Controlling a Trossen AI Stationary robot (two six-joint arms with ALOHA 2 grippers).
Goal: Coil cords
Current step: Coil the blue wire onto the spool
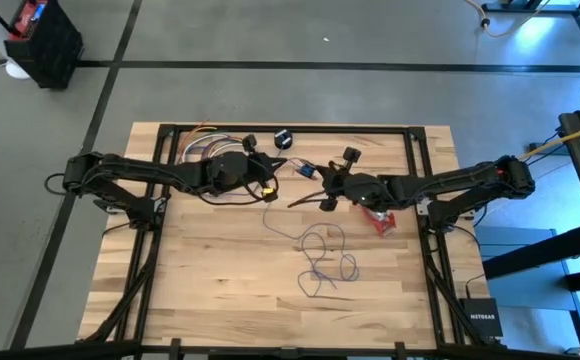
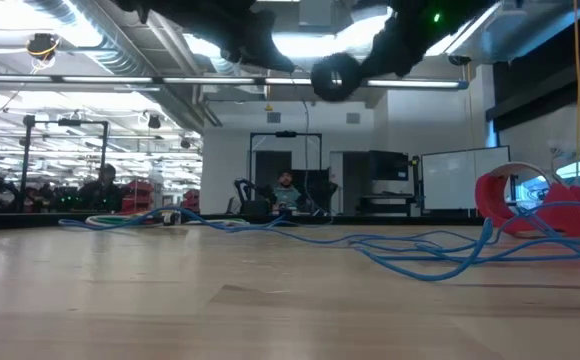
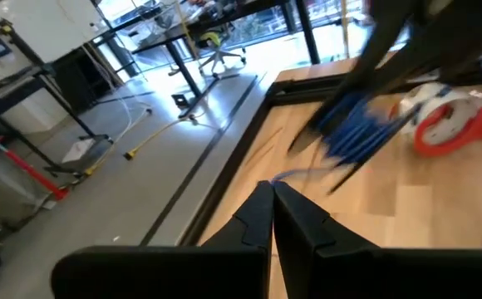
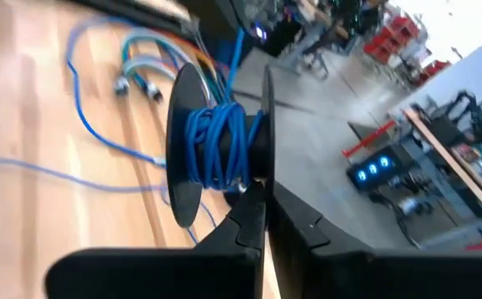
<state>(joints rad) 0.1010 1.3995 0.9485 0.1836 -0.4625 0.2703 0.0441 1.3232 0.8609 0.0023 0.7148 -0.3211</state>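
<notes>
Grey concrete floor is seen all round the wooden worktop (image 1: 220, 290), and a large open workshop lies blurred behind it in the low view, where a seated person (image 2: 285, 190) is made out only faintly. Both dark arms are stretched in from the sides and meet near the far middle of the worktop.

A thin blue cord (image 1: 322, 262) is spread in loose, tangled loops on the worktop's middle, running roughly from near the right tool toward the near edge; its thin end strands are hard to follow in the high view. Part of this cord is wound round the core of a small black spool (image 4: 212, 154), seen close in front of the right tool (image 1: 328, 203), whose fingers are pressed together. The spool's axis lies roughly level, its two discs standing on edge. The fingertips are holding the spool.

A red tape dispenser (image 1: 378, 220) lies just beside the right arm, partly hidden under it.

The left tool (image 1: 267, 188) is held above the far middle of the worktop, fingers together, with nothing visibly between them.
</notes>
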